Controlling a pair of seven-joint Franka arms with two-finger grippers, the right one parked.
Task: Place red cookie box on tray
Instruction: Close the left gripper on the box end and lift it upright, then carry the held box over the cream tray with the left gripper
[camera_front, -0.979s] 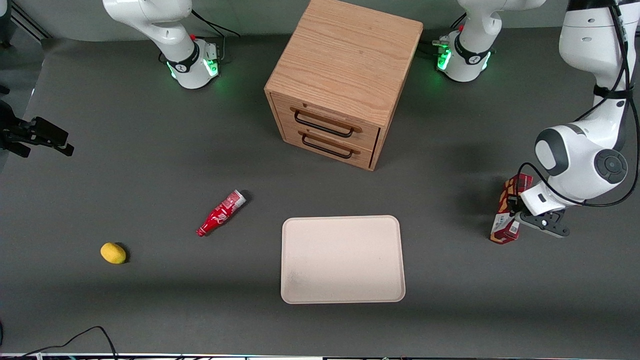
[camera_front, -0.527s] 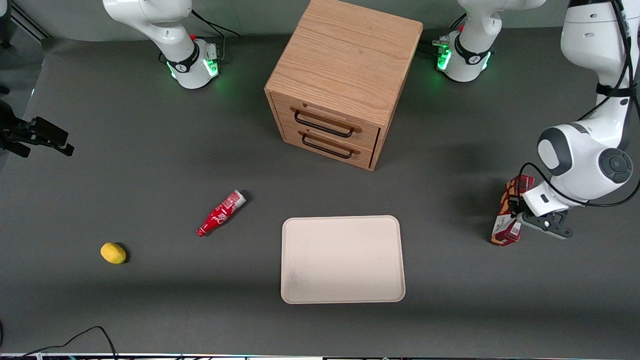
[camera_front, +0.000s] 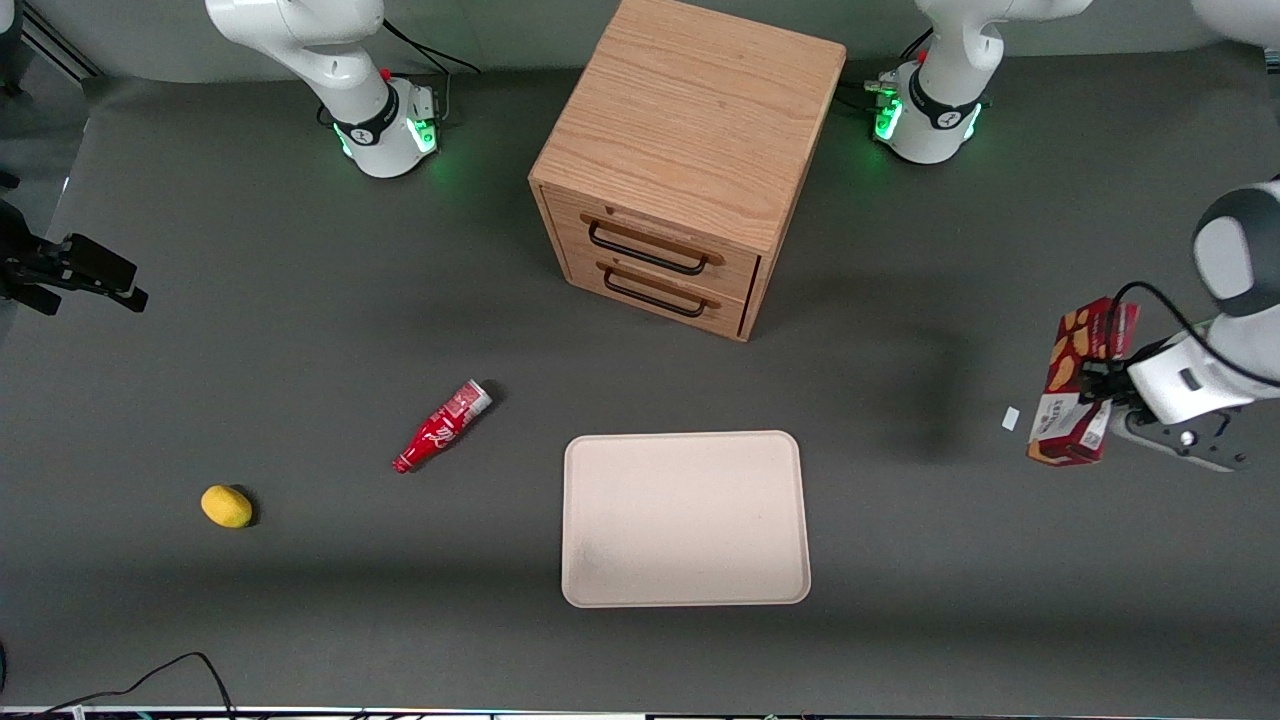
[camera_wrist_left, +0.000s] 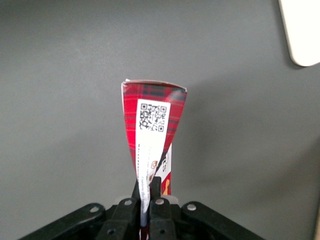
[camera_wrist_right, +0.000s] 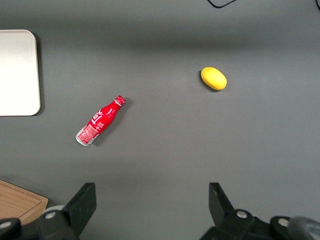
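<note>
The gripper clamps the box above the table's working-arm end. It should carry it level to the tray and lower it flat inside the rim.

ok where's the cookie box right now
The cookie box is clamped in the gripper, held off the table at the working arm's end, well clear of the tray.

The red cookie box — dark-red plaid, tan cookies, white label patch — hangs clear of the table, clamped in the gripper, at three o'clock from the flat cream tray, well apart.
</note>
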